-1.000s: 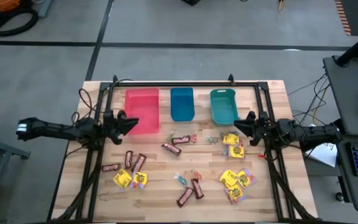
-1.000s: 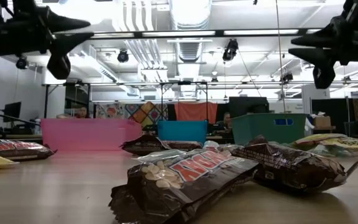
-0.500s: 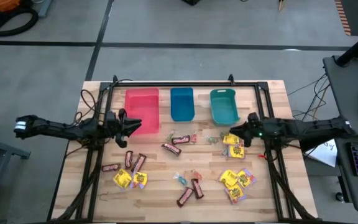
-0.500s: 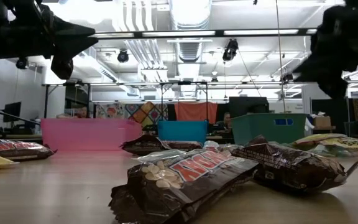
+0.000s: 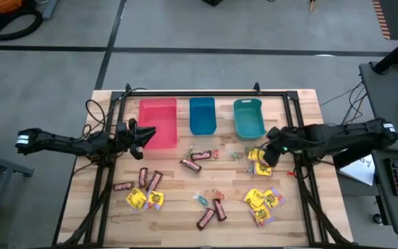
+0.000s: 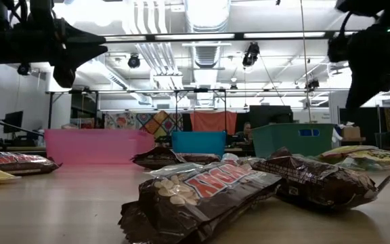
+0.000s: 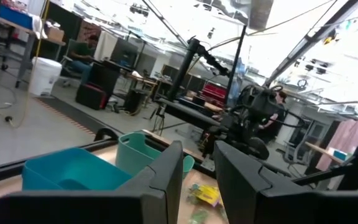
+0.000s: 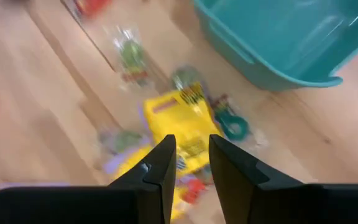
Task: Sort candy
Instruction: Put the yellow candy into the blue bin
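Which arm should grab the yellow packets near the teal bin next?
Right. The right tool hangs just over the yellow packets beside the teal bin, fingers slightly apart. The left tool sits by the red bin.

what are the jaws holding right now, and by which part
Nothing is held. The right gripper hangs with a narrow empty gap above a yellow packet near the teal bin. The left gripper is also empty, in the air.

Colours on table – candy & bins
Bins (image 5: 159, 122): pink-red, blue, teal. Candy (image 5: 190, 165): dk brown bars w/ red-white lettering; yellow sq pkts w/ red print; clear twists w/ teal/green. Table (image 5: 178, 200): light wood planks. Arms: black.
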